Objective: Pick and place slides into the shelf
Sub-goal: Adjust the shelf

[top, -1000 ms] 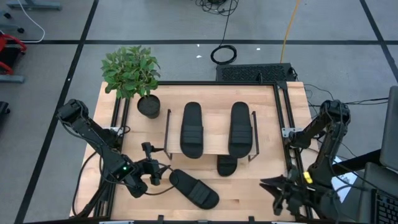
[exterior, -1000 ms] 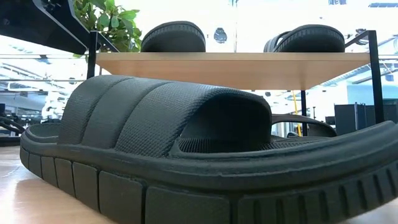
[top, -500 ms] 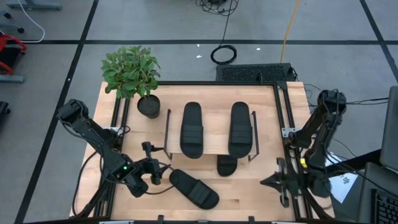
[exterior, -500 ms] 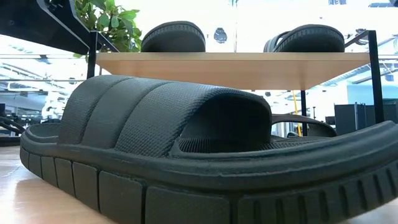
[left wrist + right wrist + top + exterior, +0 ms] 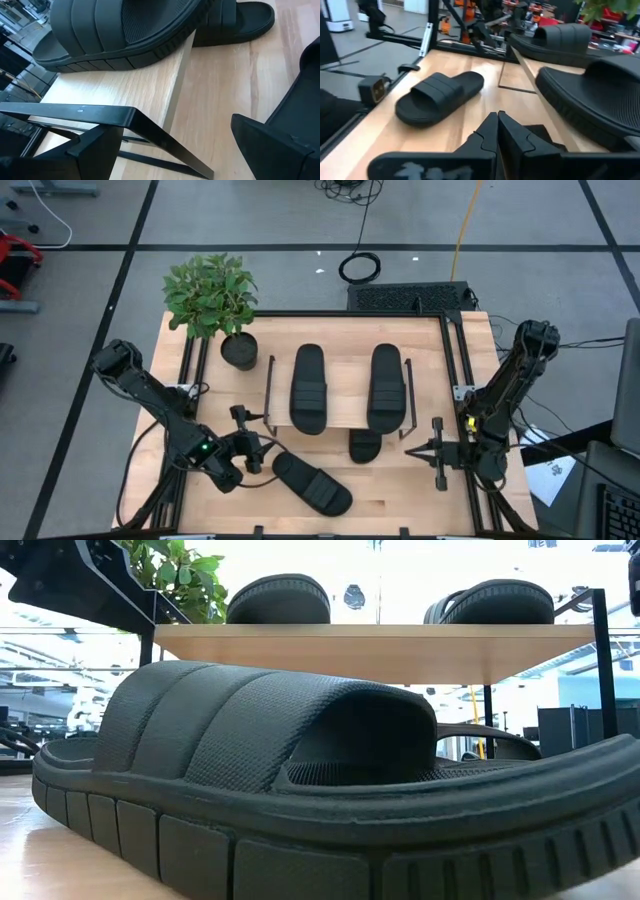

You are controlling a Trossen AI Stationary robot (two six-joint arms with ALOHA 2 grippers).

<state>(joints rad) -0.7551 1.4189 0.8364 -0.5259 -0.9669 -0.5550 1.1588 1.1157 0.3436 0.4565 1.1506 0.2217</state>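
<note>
Two slides (image 5: 308,388) already sit on the shelf (image 5: 340,421) while one lies loose on the table (image 5: 400,490), and the left gripper (image 5: 250,452), fingers spread beside it, could shove it away; the right gripper (image 5: 437,452) moves, fingers pressed together.

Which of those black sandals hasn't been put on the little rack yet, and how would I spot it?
Start at the small rack with the light wooden top board in the middle of the table. The loose black rubbery slide sandal lies on the bare tabletop in front of it, just beside the left arm's pincer. Unlike its neighbours, it lies askew, well clear of the rack.
</note>
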